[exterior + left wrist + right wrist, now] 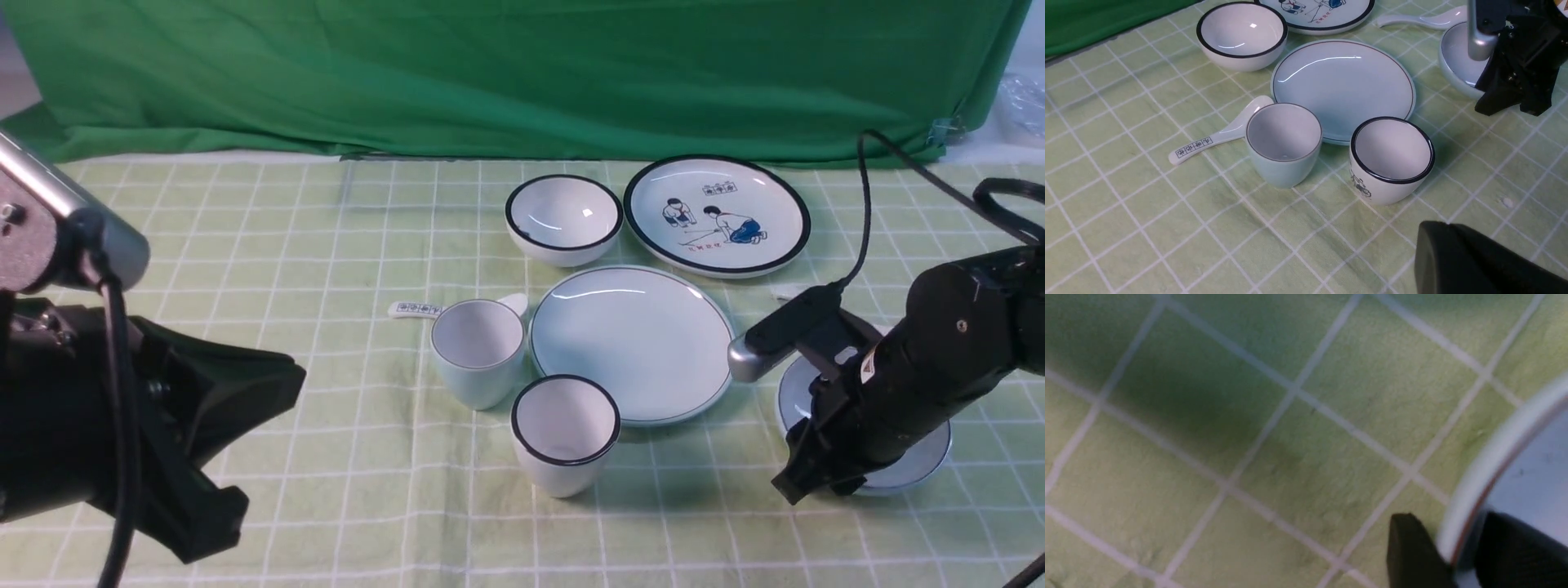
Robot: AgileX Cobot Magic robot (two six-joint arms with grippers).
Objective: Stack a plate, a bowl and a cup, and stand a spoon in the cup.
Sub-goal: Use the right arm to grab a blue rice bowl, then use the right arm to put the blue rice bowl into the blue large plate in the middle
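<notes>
Checked cloth (pixel 245 245) shows nothing stacked yet: plate (pixel 633 343), cup (pixel 478 351) and spoon (pixel 1425 20) lie apart. Our right claw (pixel 1449 522) straddles the rim of the bowl (pixel 1535 457), right of the plate, and we cannot tell if it grips. Our left claw (pixel 188 425) hangs closed, empty.

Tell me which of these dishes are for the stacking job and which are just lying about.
For the job: plain plate, wide shallow bowl, thin-rimmed cup, plain spoon.

Lying about: picture plate, black-rimmed bowl, black-rimmed cup, printed-handle spoon.
</notes>
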